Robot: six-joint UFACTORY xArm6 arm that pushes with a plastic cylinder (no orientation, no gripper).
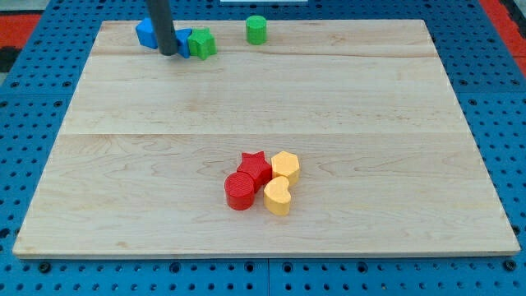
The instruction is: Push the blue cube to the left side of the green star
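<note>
My tip (168, 52) stands at the view's top left, right in front of the blue blocks. One blue block (147, 33) shows to the rod's left. A second blue piece (183, 43) shows to the rod's right and touches the green star (201, 43). The rod hides the part between them, so I cannot tell which blue piece is the cube. The green star sits near the board's top edge.
A green cylinder (256, 30) stands at the top, right of the star. A red star (256, 167), a red cylinder (240, 191), a yellow hexagon (285, 166) and a yellow heart (278, 196) cluster at lower centre. The wooden board (370, 123) lies on a blue pegboard.
</note>
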